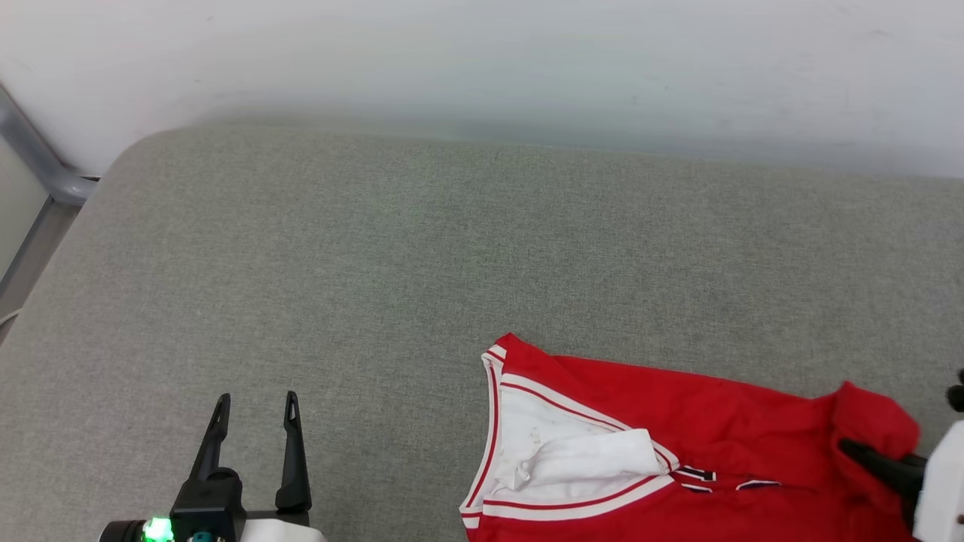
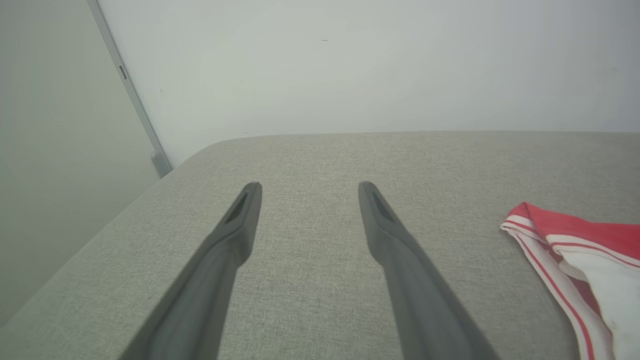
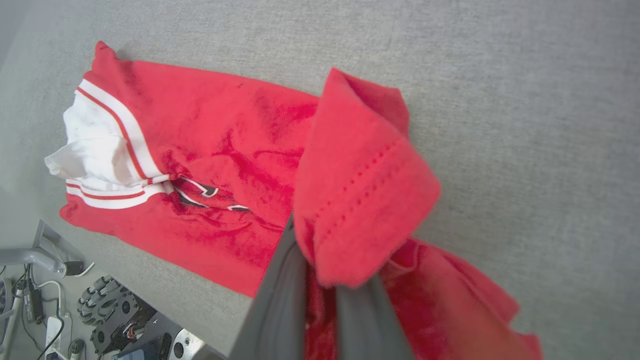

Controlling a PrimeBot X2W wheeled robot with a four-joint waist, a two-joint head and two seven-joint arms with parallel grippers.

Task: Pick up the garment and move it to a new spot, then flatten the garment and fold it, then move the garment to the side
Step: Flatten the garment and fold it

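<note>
Right end effector (image 3: 322, 280) is pinching red fold of garment (image 3: 225, 150).
Left end effector (image 2: 307, 190) is hovering wide and empty over grey padded surface (image 2: 320, 150), apart from collar (image 2: 530, 230).

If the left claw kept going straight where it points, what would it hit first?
Probably the white wall beyond the grey fabric surface; depth is unclear.

The garment (image 1: 678, 421) is soft matt cloth, the worktop (image 1: 339, 263) coarse grey woven fabric, the left gripper (image 1: 257, 399) smooth matt dark plastic.
</note>
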